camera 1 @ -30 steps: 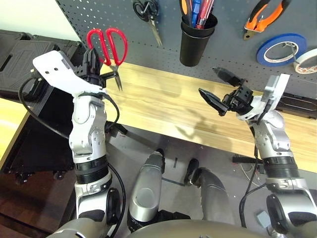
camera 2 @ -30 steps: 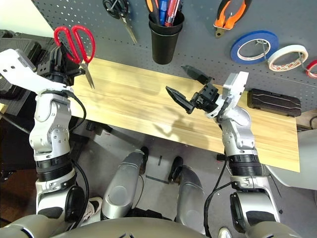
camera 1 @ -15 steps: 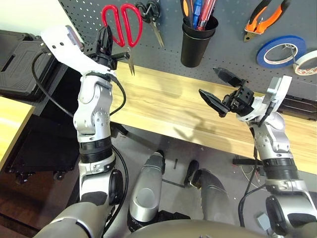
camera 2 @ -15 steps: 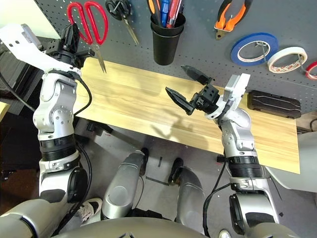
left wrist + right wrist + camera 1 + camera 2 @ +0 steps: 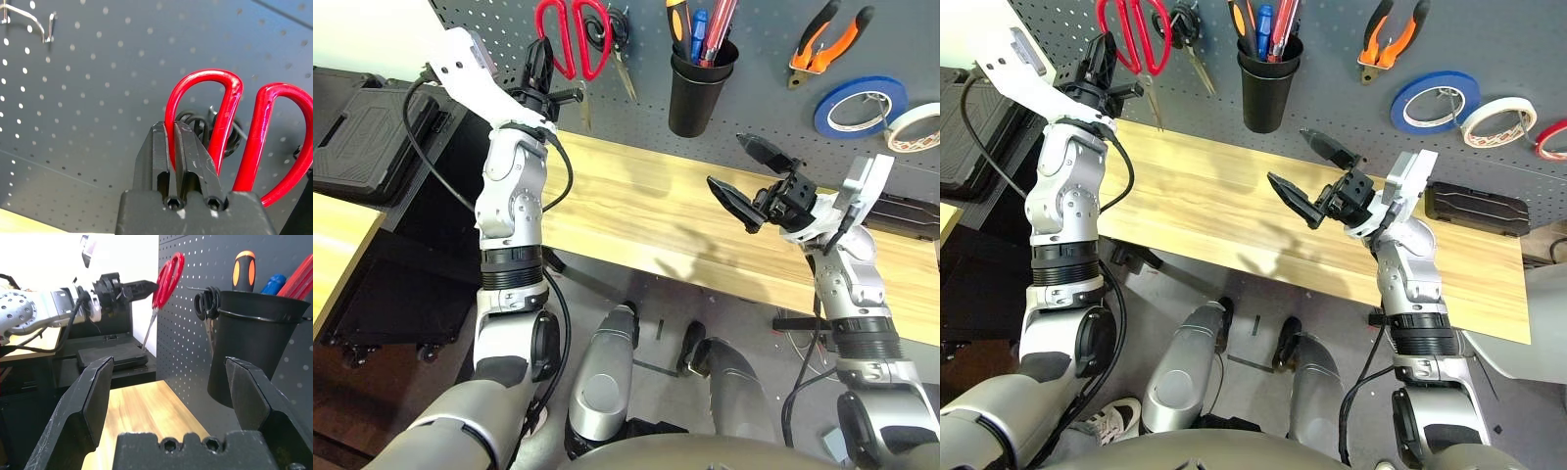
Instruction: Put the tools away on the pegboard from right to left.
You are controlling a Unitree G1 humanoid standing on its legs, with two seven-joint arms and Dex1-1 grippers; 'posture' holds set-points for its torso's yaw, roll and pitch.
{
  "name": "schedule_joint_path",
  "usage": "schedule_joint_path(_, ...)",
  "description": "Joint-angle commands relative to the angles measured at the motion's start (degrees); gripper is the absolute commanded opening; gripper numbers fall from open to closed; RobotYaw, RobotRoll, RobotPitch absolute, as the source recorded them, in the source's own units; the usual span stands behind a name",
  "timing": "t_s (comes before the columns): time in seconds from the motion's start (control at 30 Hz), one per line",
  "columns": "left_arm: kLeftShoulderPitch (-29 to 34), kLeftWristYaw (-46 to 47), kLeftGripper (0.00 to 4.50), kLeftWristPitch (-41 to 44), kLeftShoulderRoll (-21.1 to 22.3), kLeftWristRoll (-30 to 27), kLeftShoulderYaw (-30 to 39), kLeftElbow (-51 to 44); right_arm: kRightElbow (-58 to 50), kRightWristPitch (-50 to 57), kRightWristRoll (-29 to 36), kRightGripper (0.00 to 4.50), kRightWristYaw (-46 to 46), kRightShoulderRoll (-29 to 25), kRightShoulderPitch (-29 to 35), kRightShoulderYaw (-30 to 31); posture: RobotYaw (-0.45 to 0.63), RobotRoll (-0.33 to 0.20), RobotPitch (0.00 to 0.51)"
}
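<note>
Two scissors [image 5: 570, 34] (one red), three tape rolls [image 5: 1433, 98], one pliers [image 5: 827, 39], one cup [image 5: 700, 88].

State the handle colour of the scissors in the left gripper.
Red scissors, clearest in the left wrist view.

Your left gripper [image 5: 548, 70] is raised high, fingers pinched tight; your right gripper [image 5: 744, 176] hovers lower, jaws spread wide.
</note>
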Motion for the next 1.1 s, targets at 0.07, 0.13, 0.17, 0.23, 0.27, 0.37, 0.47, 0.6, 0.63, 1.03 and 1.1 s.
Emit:
schedule_joint_path(0.07,-1.57,-0.73,0.02,-1.82,0.56,1.32,-0.42,2.88,-2.88,0.52,0.71,4.50,-1.25,-0.09,1.33,-0.85,0.27,0.000,0.228)
schedule_joint_path(0.13,-2.06,-0.80,0.02,-2.14,0.78,1.58,-0.31,4.24,-3.96,1.35,1.18,4.50,-1.73,-0.43,1.40,-0.97,0.27,0.000,0.228)
schedule_joint_path(0.17,-2.27,-0.84,0.02,-2.29,0.90,1.70,-0.26,4.90,-4.66,1.95,1.53,4.50,-2.12,-0.60,1.42,-1.11,0.26,0.000,0.229)
schedule_joint_path(0.23,-2.65,-1.03,0.02,-2.73,1.16,1.83,-0.27,6.14,-6.03,3.23,2.21,4.50,-2.99,-0.94,1.39,-1.44,0.26,0.000,0.229)
schedule_joint_path(0.27,-2.85,-1.13,0.02,-2.95,1.25,1.84,-0.24,6.72,-6.72,3.83,2.52,4.50,-3.38,-1.14,1.40,-1.60,0.25,0.000,0.230)
schedule_joint_path(0.37,-3.57,-1.44,0.02,-3.70,1.53,2.21,-0.26,8.72,-8.18,5.16,3.19,4.50,-4.34,-1.58,1.51,-1.98,0.25,0.000,0.230)
schedule_joint_path(0.47,-4.25,-1.68,0.02,-4.41,1.64,2.54,-0.23,10.47,-9.29,6.11,3.50,4.50,-4.89,-1.80,1.72,-2.27,0.24,0.000,0.228)
schedule_joint_path(0.6,-5.85,-1.99,0.02,-5.68,1.62,2.94,-0.23,14.37,-10.59,6.88,3.58,4.50,-5.64,-1.96,2.03,-2.64,0.23,0.000,0.225)
schedule_joint_path(0.63,-6.15,-2.07,0.02,-6.02,1.64,3.01,-0.23,15.11,-10.72,6.95,3.54,4.50,-5.76,-1.97,2.07,-2.69,0.23,0.000,0.225)
schedule_joint_path(1.03,-10.67,-0.89,0.02,-10.53,3.32,5.81,0.02,28.31,-12.17,6.41,2.69,4.50,-7.52,-1.48,3.01,-2.18,0.18,0.000,0.216)
schedule_joint_path(1.1,-11.13,-1.20,0.94,-10.87,3.80,6.36,-0.27,30.17,-12.30,6.30,2.43,4.50,-7.86,-1.25,3.06,-1.92,0.18,0.000,0.216)
